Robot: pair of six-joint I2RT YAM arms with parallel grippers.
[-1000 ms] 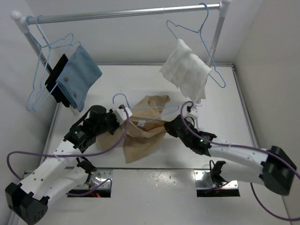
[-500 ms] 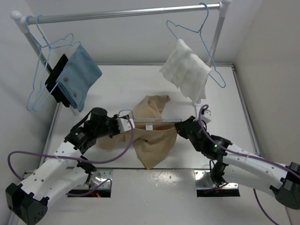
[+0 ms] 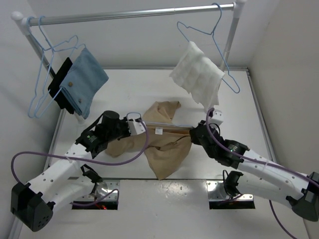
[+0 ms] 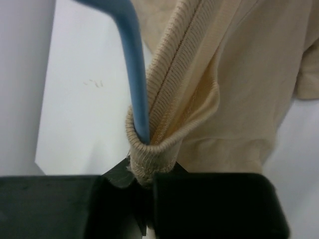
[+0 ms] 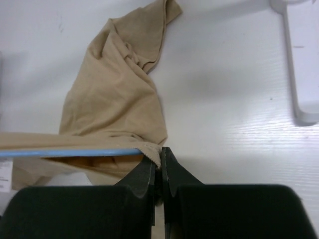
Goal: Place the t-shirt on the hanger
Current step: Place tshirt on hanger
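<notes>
The tan t-shirt (image 3: pixel 164 149) hangs stretched between my two grippers over the middle of the table. The light-blue wire hanger (image 3: pixel 131 115) lies along its top edge, mostly inside the cloth, with its hook showing by my left gripper. My left gripper (image 3: pixel 137 127) is shut on the ribbed collar (image 4: pixel 149 158), and the hanger wire (image 4: pixel 135 74) passes through the collar loop right above the jaws. My right gripper (image 3: pixel 192 132) is shut on the shirt's other edge (image 5: pixel 153 152), where the wire's end (image 5: pixel 75 152) reaches the jaws (image 5: pixel 160 158).
A clothes rail (image 3: pixel 134 14) spans the back. On its left, like hangers carry a blue folded cloth (image 3: pixel 82 82). On its right, a hanger carries a white textured cloth (image 3: pixel 198 74). A small white block (image 3: pixel 217 117) is fixed to my right gripper.
The grippers have moved apart, the right one going right, and the bunched shirt is now pulled out flat along the hanger bar. The shirt's lower part hangs lower toward the near edge.
</notes>
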